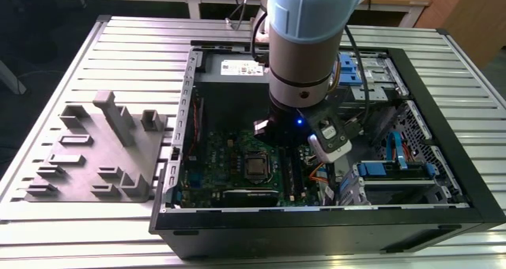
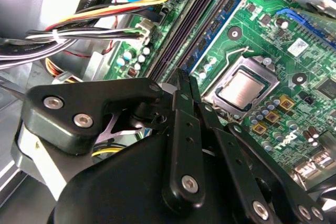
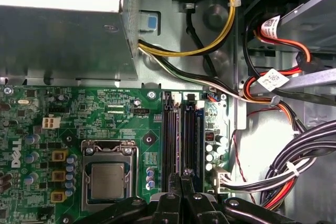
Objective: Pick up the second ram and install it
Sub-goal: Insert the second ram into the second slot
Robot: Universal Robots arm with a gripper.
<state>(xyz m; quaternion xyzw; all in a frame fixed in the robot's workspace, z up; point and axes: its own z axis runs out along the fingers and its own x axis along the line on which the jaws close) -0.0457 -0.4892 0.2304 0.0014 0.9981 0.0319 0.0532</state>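
My gripper point(image 1: 281, 140) reaches down into the open computer case, over the motherboard point(image 1: 225, 162). Both wrist views show its two black fingers pressed together, gripper point(image 3: 181, 179) and gripper point(image 2: 184, 80), with the tips just over the near end of the long black memory slots point(image 3: 181, 135). The slots point(image 2: 186, 30) run away from the fingertips in a tight row. The second ram cannot be told apart from the dark slots under the fingertips. No stick shows sticking out from between the fingers.
The processor socket point(image 3: 107, 179) sits beside the slots. Cable bundles point(image 3: 283, 171) and a drive cage point(image 1: 391, 168) crowd the other side. The case rim point(image 1: 316, 217) walls in the work area. A grey tray point(image 1: 95, 156) with upright blocks stands at the exterior view's left.
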